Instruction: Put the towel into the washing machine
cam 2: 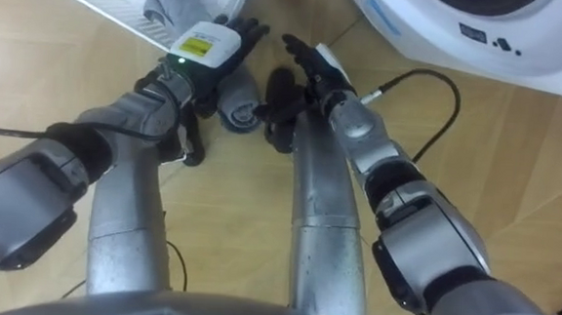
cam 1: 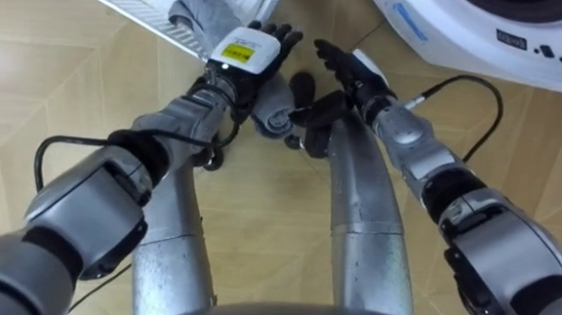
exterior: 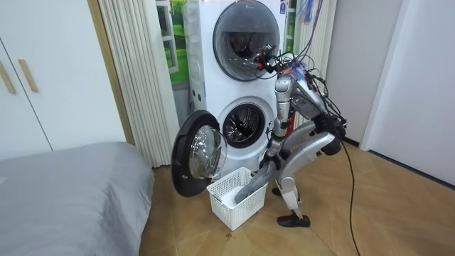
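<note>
1. The robot is seen in the room view bent deeply forward at the waist, both arms reaching down to the towel.
2. The left hand (cam 1: 251, 50) is held with its fingers straight and slightly spread, laid over the towel (cam 1: 272, 106).
3. The right hand (cam 1: 350, 69) is placed just beside the left one, fingers stretched out and slightly spread, with nothing held in it.
4. The grey towel is draped out over the rim of the white laundry basket (cam 1: 124, 6). It passes beneath the left hand, and a rolled end is up off the floor between the two hands.
5. The rest of the towel is bunched inside the basket, which is set on the floor just in front of the washing machine (cam 1: 484, 33).
6. The round door (exterior: 197, 153) of the machine is swung wide open towards the room view's left, and the drum behind it is exposed.
7. A grey bed (exterior: 64, 188) is seen at the room view's left, well apart from the basket.
</note>
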{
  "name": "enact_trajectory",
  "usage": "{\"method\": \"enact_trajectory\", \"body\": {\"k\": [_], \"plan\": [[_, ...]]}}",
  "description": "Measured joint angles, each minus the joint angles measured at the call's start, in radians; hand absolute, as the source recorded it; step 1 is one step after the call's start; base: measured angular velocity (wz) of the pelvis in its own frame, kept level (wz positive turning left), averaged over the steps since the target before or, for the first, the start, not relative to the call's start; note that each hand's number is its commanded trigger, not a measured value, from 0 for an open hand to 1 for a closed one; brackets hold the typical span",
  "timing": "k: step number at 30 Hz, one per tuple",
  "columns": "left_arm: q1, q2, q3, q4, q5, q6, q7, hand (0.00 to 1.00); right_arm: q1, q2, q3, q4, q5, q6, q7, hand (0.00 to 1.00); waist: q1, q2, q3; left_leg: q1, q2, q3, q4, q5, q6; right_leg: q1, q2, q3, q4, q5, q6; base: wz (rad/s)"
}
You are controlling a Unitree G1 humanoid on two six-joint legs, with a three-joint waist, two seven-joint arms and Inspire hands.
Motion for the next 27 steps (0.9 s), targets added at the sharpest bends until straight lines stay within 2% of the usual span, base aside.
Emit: {"method": "enact_trajectory", "body": {"k": [6, 13, 15, 17, 20, 24, 27], "plan": [[-0.022, 0.002, -0.03, 0.0, 0.0, 0.001, -0.043, 1.0, -0.003, 0.012, 0.02, 0.003, 0.032, -0.008, -0.008, 0.0, -0.011, -0.002, -0.0014, -0.005, -0.002, -0.002, -0.008, 0.001, 0.005, 0.0, -0.002, -0.006, -0.016, 0.0, 0.002, 0.0], [-0.06, 0.0, -0.114, 0.0, -0.001, 0.012, -0.122, 1.0, -0.007, 0.028, 0.057, 0.013, 0.123, -0.015, -0.016, 0.0, -0.019, -0.005, -0.0033, 0.009, -0.001, 0.0, -0.011, -0.006, 0.01, 0.013, 0.0, -0.004, -0.022, -0.003, 0.007, 0.0], [-0.059, 0.0, -0.115, 0.0, -0.003, 0.013, -0.142, 1.0, -0.005, 0.035, 0.07, 0.02, 0.152, -0.015, -0.016, 0.0, -0.018, -0.005, -0.0033, 0.022, -0.001, 0.0, -0.016, -0.005, 0.01, 0.027, 0.001, -0.004, -0.028, -0.002, 0.007, 0.0], [-0.049, -0.003, -0.116, 0.0, -0.003, 0.013, -0.168, 1.0, -0.007, 0.054, 0.075, 0.078, 0.224, -0.015, -0.014, 0.0, -0.017, -0.006, -0.0037, 0.054, -0.002, 0.001, -0.025, -0.006, 0.01, 0.059, 0.001, -0.004, -0.035, -0.004, 0.009, 0.0], [-0.039, -0.012, -0.111, 0.0, -0.001, 0.013, -0.18, 1.0, 0.006, 0.061, 0.066, 0.127, 0.318, -0.016, 0.012, 0.0, -0.019, -0.006, -0.0038, 0.1, -0.007, 0.0, -0.042, -0.005, 0.01, 0.106, -0.002, -0.005, -0.051, -0.004, 0.012, 0.03], [-0.007, -0.015, -0.104, 0.0, 0.001, 0.01, -0.169, 1.0, 0.043, 0.051, 0.07, 0.155, 0.431, -0.021, 0.038, 0.0, -0.023, -0.004, -0.0049, 0.182, -0.018, 0.001, -0.088, 0.001, 0.009, 0.189, -0.007, -0.006, -0.09, -0.003, 0.022, 0.07], [0.032, 0.002, -0.072, 0.0, 0.001, -0.008, -0.135, 1.0, 0.094, 0.035, 0.06, 0.156, 0.512, -0.021, 0.068, 0.0, -0.02, -0.001, -0.007, 0.258, -0.021, 0.004, -0.131, 0.006, 0.009, 0.268, -0.004, -0.007, -0.136, 0.003, 0.03, 0.0]]}}
